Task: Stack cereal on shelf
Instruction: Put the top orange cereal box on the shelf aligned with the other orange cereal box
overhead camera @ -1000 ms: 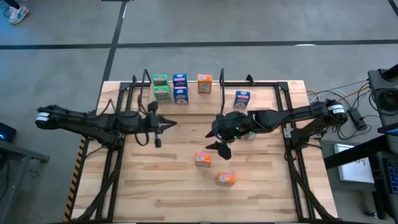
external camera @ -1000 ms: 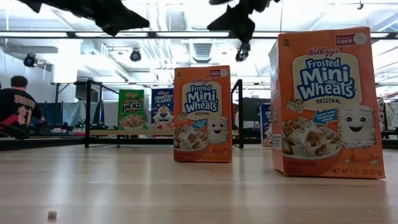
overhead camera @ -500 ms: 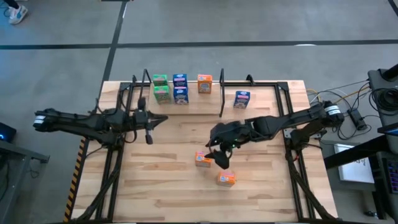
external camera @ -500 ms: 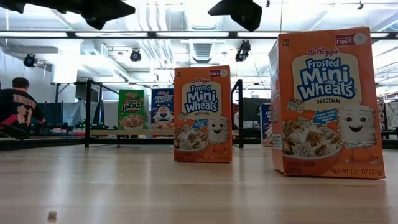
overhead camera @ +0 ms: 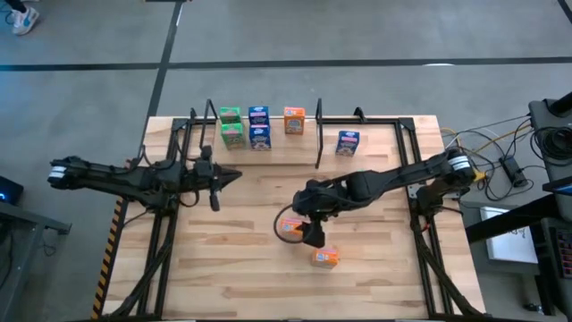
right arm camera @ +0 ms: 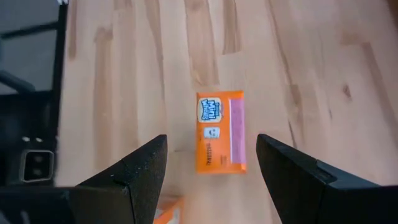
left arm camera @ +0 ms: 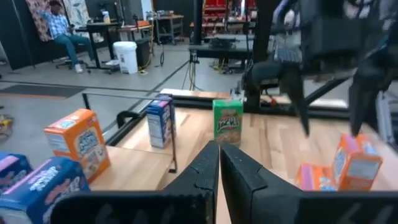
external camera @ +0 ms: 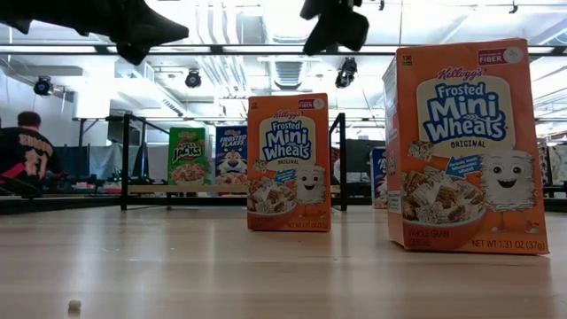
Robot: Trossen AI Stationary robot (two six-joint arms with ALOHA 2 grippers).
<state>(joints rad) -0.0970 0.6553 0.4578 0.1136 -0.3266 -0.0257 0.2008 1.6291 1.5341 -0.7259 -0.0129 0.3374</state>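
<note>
Along the table's far edge, the light wood shelf strip (overhead camera: 268, 148) between thin black wire brackets already carries five small cardboard cereal boxes: two green (overhead camera: 231, 134), two blue (overhead camera: 260, 137) and one orange (overhead camera: 294, 121). Another blue box (overhead camera: 348, 142) stands just outside the right bracket, and two orange boxes wait mid-table. Directly over the nearer-to-shelf orange box (overhead camera: 288, 228) hangs the right gripper (right arm camera: 211, 174), fingers spread wide, nothing pinched yet. Beside the shelf's left end idles the left gripper (overhead camera: 214, 183), fingers pressed together. Roughly four boxes seem left.
</note>
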